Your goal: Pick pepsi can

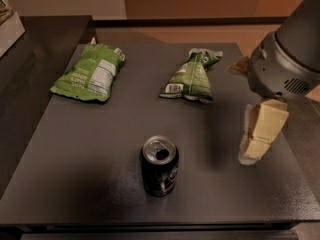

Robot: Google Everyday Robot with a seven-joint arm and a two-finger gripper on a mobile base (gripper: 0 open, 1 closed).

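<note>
Since the pepsi can [160, 166] stands upright low in the frame, just left of centre and near the table's front edge, I begin my planning there. Its silver top faces up with the dark opening showing. Nothing touches it, and bare dark table [100, 149] lies all round it, so I judge a sideways approach to be the safest.

Further up, at the right edge of the frame, the gripper [256, 141] hangs with its beige end pointing down over the table's right side, well apart from the can. It has hold of nothing that I can see. It is spread wide open, so I need not open it first.

My plan is to bring it left and down, centre the can's body within it at about mid-height, and squeeze only once it is square. A glancing touch could tip the can or push it toward the front edge.

Beyond, in the upper half, lie two green snack bags: a crumpled bag [190, 76] right of centre and a flat bag [90, 74] at upper left. Both sit well apart from the can and outside the path I intend.
</note>
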